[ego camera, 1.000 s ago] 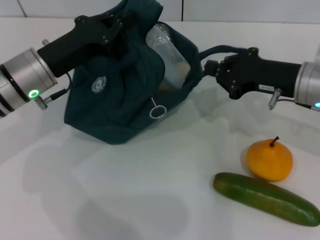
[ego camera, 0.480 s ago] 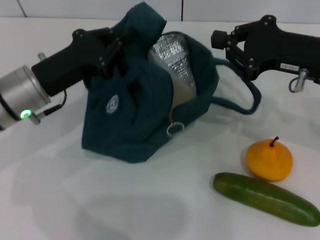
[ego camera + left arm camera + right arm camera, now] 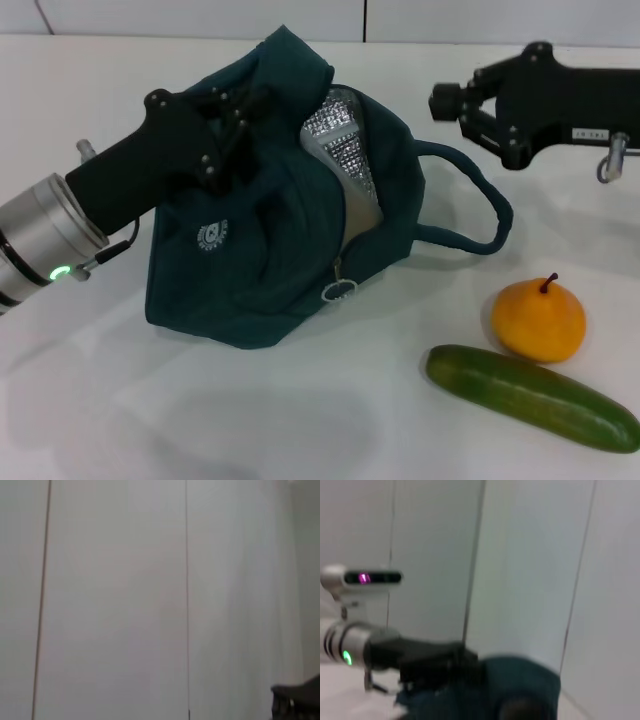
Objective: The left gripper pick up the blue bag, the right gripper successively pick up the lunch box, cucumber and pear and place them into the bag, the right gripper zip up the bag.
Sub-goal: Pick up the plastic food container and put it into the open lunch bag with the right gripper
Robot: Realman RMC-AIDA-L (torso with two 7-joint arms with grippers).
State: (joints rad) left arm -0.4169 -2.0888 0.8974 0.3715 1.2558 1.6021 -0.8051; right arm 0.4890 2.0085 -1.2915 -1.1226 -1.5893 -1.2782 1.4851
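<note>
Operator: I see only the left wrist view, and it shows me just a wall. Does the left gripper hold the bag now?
Observer: Yes. In the head view the left gripper grips the upper edge of the blue bag, and the mouth gapes open toward the robot's right.
Operator: Where are the pear and the cucumber?
Observer: Both lie on the table to the right of the bag, the pear just behind the cucumber.
Operator: And the right gripper?
Observer: The right gripper is in the air beyond the bag's loop handle, apart from it.
</note>
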